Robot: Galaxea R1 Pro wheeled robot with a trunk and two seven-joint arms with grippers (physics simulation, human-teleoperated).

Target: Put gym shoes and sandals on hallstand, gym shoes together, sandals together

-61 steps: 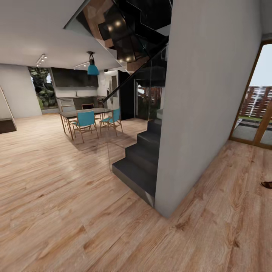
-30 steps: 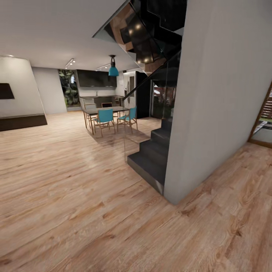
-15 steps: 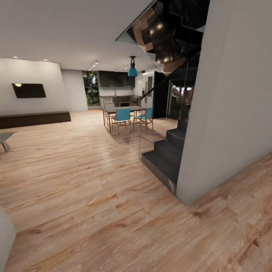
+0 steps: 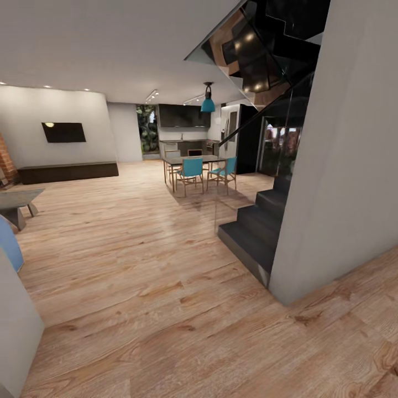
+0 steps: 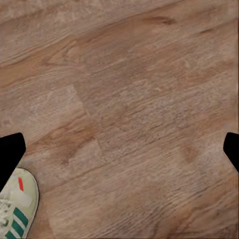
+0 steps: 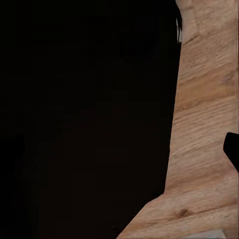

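The left hand (image 5: 119, 147) points down at the floor, its two dark fingertips (image 5: 11, 149) spread wide apart with nothing between them. One dark fingertip of the right hand (image 6: 232, 148) shows at the edge of the right wrist view, beside a large black mass; its spread cannot be judged.

Right wrist view: large black mass (image 6: 84, 119), featureless, identity not discernible, covering most of the picture. Beside it, a strip of light brown wood-plank floor (image 6: 204, 124) with visible grain and 1 knot. 1 black fingertip (image 6: 232, 149) of the right gripper at the frame edge.
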